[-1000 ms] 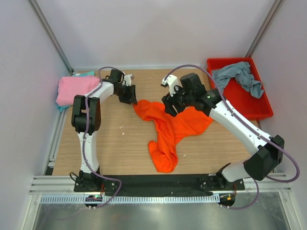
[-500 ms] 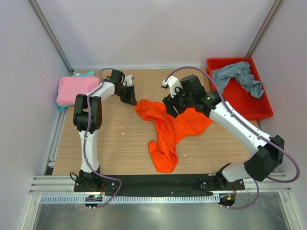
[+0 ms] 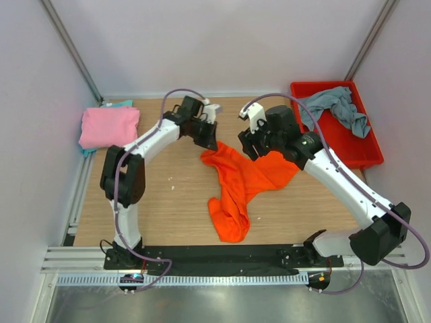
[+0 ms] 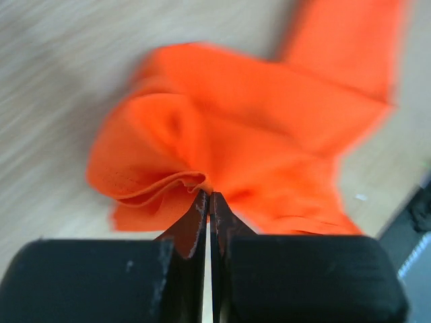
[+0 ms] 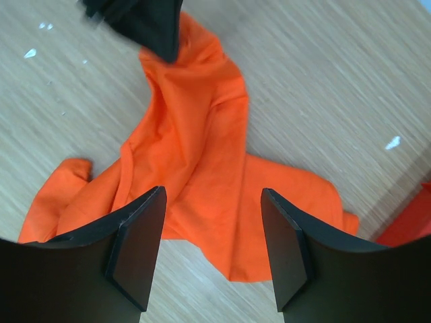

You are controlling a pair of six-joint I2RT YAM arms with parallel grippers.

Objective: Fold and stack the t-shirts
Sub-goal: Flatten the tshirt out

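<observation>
rumpled bright orange cloth t-shirt [image 3: 237, 182]

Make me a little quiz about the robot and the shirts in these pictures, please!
1. True or false: the left arm's jaws are shut on a fold of the bright orange cloth t-shirt.
2. Pick one: where does the crumpled grey-blue cloth t-shirt lie?
A) in the red plastic bin
B) on the wooden table
C) between the right arm's jaws
3. Fill the gap: the right arm's jaws stand ____ above the orange t-shirt, with nothing between them.

Key: 1 true; 2 A; 3 open.
</observation>
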